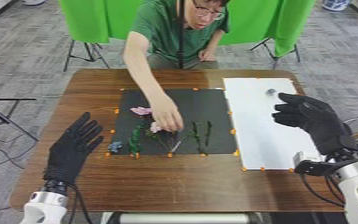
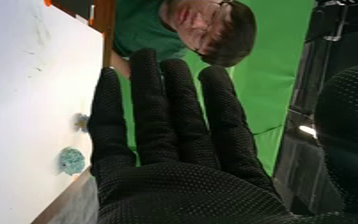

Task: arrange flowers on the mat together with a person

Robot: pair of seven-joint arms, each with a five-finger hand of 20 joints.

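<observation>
Head view: flowers (image 1: 141, 110) partly arranged on mat (image 1: 204, 102), blue bloom (image 1: 271, 92) unplaced on sheet (image 1: 260, 127), left hand (image 1: 71, 145) and right hand (image 1: 313, 117) uncurled.

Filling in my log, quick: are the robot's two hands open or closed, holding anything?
Left hand: open, empty.
Right hand: open, empty, fingers extended.

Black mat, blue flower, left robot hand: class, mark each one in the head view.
Black mat (image 1: 199, 103): head view, bare surface right of the person's arm.
Blue flower (image 1: 115, 146): head view, its bloom.
Left robot hand (image 1: 65, 156): head view, gloved part below the fingers.
</observation>
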